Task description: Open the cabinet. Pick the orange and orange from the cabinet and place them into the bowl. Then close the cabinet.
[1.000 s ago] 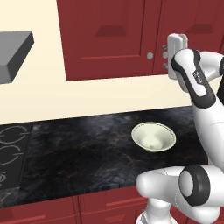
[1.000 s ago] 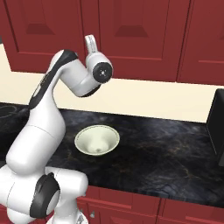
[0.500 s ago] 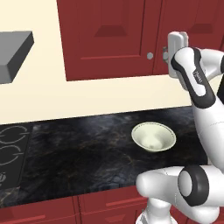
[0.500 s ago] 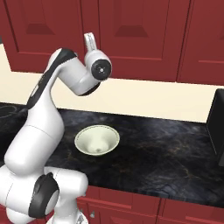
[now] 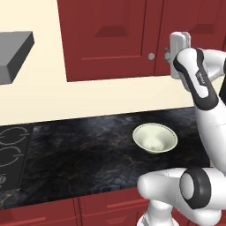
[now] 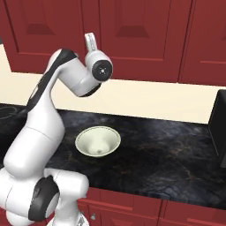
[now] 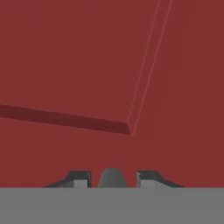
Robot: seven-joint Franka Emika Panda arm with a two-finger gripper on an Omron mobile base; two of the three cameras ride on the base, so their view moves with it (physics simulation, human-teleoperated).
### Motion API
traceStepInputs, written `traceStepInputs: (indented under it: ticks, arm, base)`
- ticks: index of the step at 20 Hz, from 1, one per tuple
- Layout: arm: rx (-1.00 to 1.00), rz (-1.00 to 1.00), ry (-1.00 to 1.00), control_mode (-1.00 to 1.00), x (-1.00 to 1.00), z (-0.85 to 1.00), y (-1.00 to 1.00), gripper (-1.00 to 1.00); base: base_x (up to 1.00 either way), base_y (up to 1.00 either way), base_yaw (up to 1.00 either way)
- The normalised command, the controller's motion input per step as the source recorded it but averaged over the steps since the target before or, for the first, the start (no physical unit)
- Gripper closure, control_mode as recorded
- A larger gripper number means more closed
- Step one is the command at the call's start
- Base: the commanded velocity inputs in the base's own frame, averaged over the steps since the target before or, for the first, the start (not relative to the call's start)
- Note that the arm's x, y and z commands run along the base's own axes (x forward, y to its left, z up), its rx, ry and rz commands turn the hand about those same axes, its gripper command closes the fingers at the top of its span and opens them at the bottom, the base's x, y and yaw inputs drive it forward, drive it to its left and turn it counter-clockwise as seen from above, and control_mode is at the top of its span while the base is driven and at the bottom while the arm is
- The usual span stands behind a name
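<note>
The first step, opening the cabinet [image 5: 110,39], is in hand: the gripper [image 7: 113,178] is clamped on a door knob [image 7: 112,177]. Next, a pull toward the near side is called for. The bowl [image 5: 155,137] sits on the counter [image 5: 79,150] below.

One bowl [image 5: 155,137], two knobs [image 5: 151,56], several cabinet [image 5: 110,35] doors.
</note>
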Motion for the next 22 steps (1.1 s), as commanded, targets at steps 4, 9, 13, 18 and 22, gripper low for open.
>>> traceStepInputs:
  ticks: [4,9,13,18,22]
  arm:
    - [0.01,0.0,-0.15,-1.0,-0.52,0.0,-0.3,1.0]
    - [0.0,0.0,-0.1,-1.0,-0.66,0.0,-0.51,1.0]
    - [0.0,0.0,-0.01,-1.0,-0.66,0.0,-0.59,1.0]
    - [0.0,0.0,0.0,-1.0,-0.63,0.0,-0.67,1.0]
    - [0.0,0.0,0.0,-1.0,-0.62,0.0,-0.73,1.0]
  base:
    - [0.0,0.0,0.0]
    - [0.0,0.0,0.0]
    - [0.0,0.0,0.0]
    - [0.0,0.0,0.0]
    - [0.0,0.0,0.0]
